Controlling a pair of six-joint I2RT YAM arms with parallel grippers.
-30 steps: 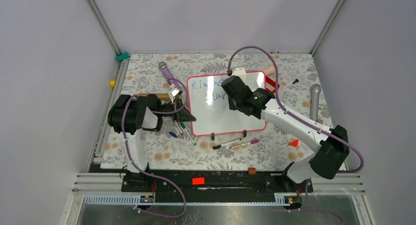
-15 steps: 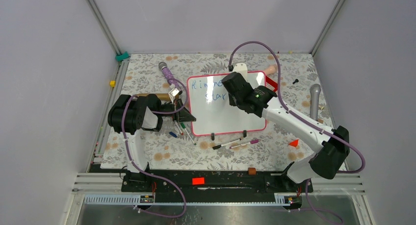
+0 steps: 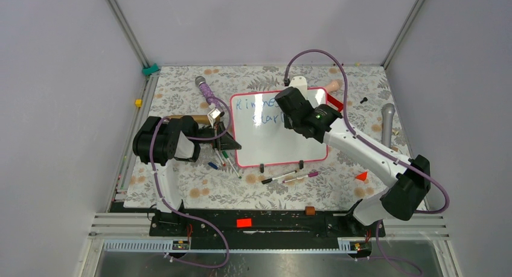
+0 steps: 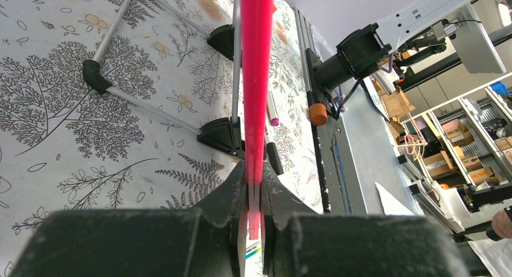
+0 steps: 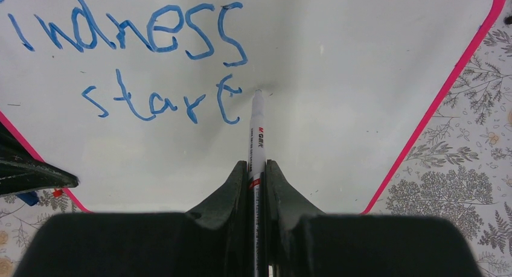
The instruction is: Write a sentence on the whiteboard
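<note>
Whiteboard [image 3: 265,145] long axis runs left-right; left pincer [image 4: 254,185] clamps its rim, right pincer [image 5: 258,169] grips marker [image 5: 258,129].

R fingers [image 5: 232,186] pinch marker [image 5: 258,132], tip on whiteboard [image 5: 362,60] beside blue "start" [image 5: 151,102].

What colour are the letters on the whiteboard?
Blue letters on the whiteboard; clearest in the right wrist view.

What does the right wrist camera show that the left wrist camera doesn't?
Only the right wrist view: the right gripper shut on a white marker, its tip on the whiteboard face beside blue writing, "indness" above "start". Only the left wrist view: the left gripper clamping the board's pink rim, seen edge-on, and a black clip foot. Both: the pink rim and the floral table cover.
</note>
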